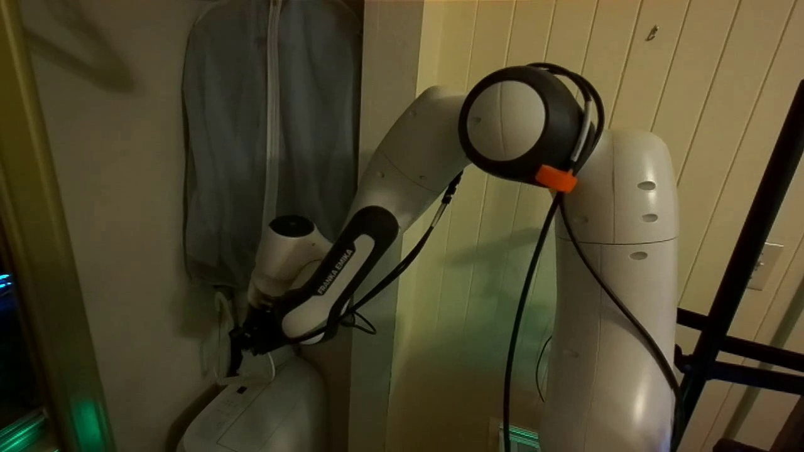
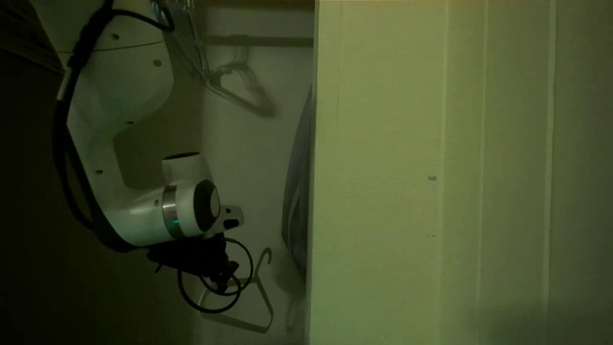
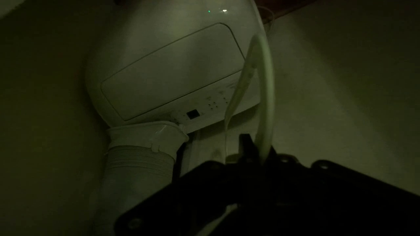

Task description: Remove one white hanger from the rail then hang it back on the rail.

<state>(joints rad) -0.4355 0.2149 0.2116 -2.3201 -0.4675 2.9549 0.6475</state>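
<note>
Our black two-fingered hand (image 3: pixel 260 151) pinches the white plastic triangle hanger (image 3: pixel 269 93), curved hook (image 2: pixel 266 249) toward one o'clock, likely for hanging.

White hanger (image 2: pixel 265 295): slim triangular frame with rounded corners and a curved hook (image 2: pixel 266 250). State: clamped in the tool (image 3: pixel 260 153) along one upper side. Pose: hook uppermost, its tip free. In an exterior view, the hook leans right and the lower bar (image 2: pixel 233 321) slopes down to the right. In the wrist view, the frame rises from the grip, bends and returns downward.
</note>
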